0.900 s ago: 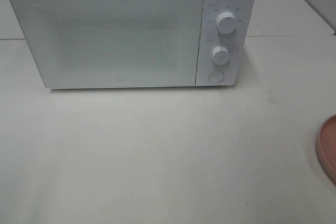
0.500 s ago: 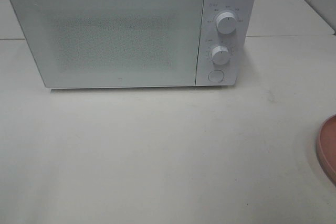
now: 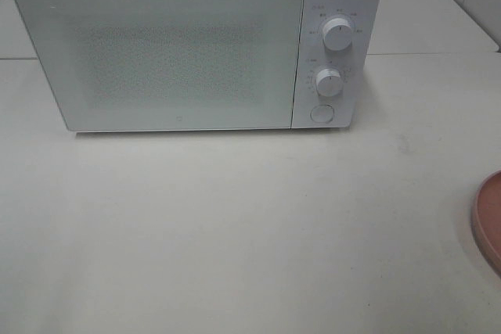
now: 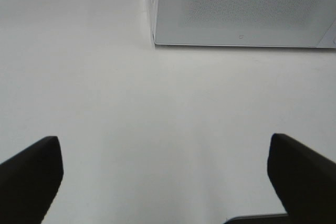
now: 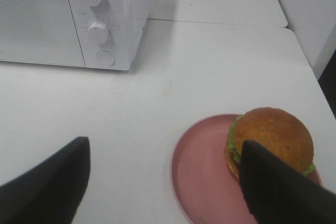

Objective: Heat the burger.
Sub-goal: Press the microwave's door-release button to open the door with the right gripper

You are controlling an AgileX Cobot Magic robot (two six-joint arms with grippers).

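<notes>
The burger [image 5: 270, 136], with a golden-brown bun and green lettuce, sits on a round pink plate [image 5: 202, 169] in the right wrist view. In the exterior high view only the plate's edge [image 3: 487, 220] shows at the right border, and the burger is out of view there. The white microwave [image 3: 196, 44] stands at the back with its door shut; it also shows in the left wrist view [image 4: 247, 9] and the right wrist view [image 5: 73, 19]. My right gripper [image 5: 168, 182] is open above the table beside the plate. My left gripper [image 4: 165, 177] is open and empty over bare table.
The microwave has two knobs, an upper one [image 3: 338, 35] and a lower one [image 3: 329, 81], and a round button [image 3: 321, 113] on its right panel. A table seam [image 3: 438, 54] runs behind. A wall [image 5: 310, 9] stands to the right.
The pink plate's edge in the exterior high view has not shifted. Nothing has visibly moved.
</notes>
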